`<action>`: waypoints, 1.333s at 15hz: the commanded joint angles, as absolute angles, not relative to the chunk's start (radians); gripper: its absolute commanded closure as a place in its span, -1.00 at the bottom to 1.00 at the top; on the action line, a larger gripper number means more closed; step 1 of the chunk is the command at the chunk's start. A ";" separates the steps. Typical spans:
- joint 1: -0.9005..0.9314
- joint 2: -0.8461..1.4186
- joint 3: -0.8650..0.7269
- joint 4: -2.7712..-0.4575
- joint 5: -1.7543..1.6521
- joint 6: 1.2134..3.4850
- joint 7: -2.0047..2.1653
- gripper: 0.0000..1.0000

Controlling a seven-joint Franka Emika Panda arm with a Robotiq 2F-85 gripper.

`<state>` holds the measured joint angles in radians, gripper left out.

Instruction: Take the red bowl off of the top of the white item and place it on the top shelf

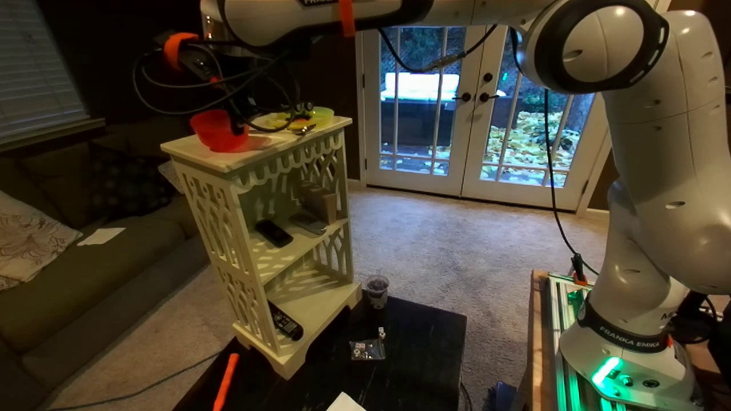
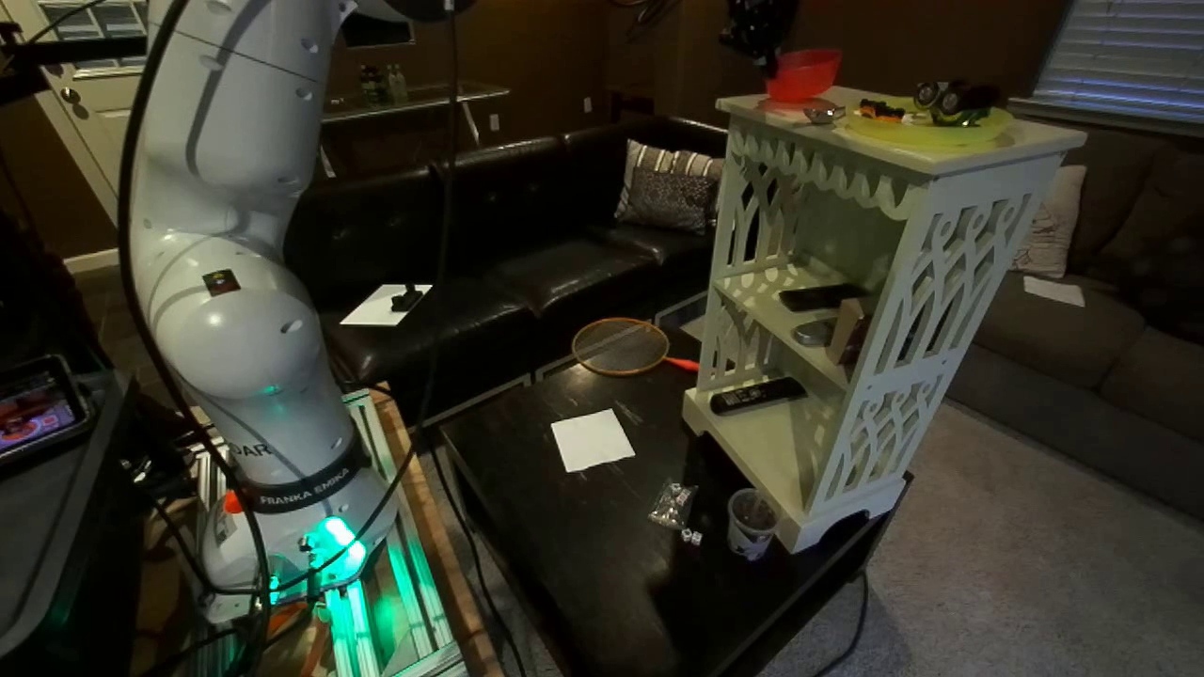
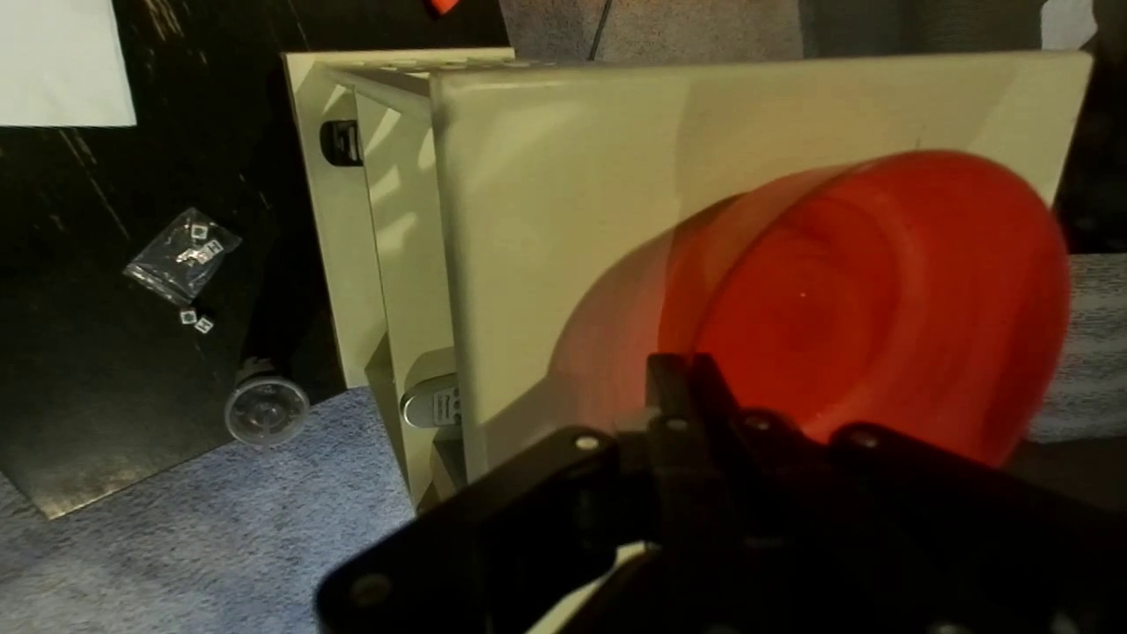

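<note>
- A Robotiq gripper point(image 3: 685, 363) pinches the wall of a shallow red bowl point(image 3: 872, 304) in the wrist view, its two black fingers point(image 3: 711, 392) pressed on either side of the near rim.
- The bowl is at one end of the top of a cream-white shelving unit point(image 1: 253, 260) with lattice sides; whether its base touches the surface cannot be told.
- A yellow-green plate point(image 2: 917, 137) occupies the opposite end in both exterior views, bearing an orange-and-black item point(image 2: 881, 111) and dark pieces point(image 2: 964, 101) with round ends. A small metallic object point(image 2: 824, 115) lies between plate and bowl.
- The top shelf point(image 1: 300, 244), directly under that top, carries a black phone-shaped device point(image 1: 274, 233), a gray handset point(image 1: 309, 224) and an upright brown box point(image 1: 325, 204).
- A black remote control point(image 2: 758, 396) rests on the bottom tier point(image 2: 771, 451).
- The unit stands on a black table point(image 2: 583, 536). Just beside its base is a clear plastic cup point(image 2: 752, 524); near the cup lie a see-through bag point(image 3: 167, 273) of white cubes point(image 3: 209, 251) and two loose cubes point(image 3: 187, 315).
- A white paper sheet point(image 2: 593, 440) lies farther along the tabletop, and a racket point(image 2: 621, 346) with a red-orange handle rests by the edge.
- The Franka Emika Panda arm point(image 1: 662, 148) stretches above the unit in an exterior view, its base aglow in green light; glass-paned doors point(image 1: 475, 131) show yellow leaves point(image 1: 522, 137) outside.
</note>
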<state>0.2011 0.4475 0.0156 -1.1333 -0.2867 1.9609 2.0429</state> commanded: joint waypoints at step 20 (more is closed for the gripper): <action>0.058 -0.164 0.059 -1.835 0.071 1.736 1.382 0.99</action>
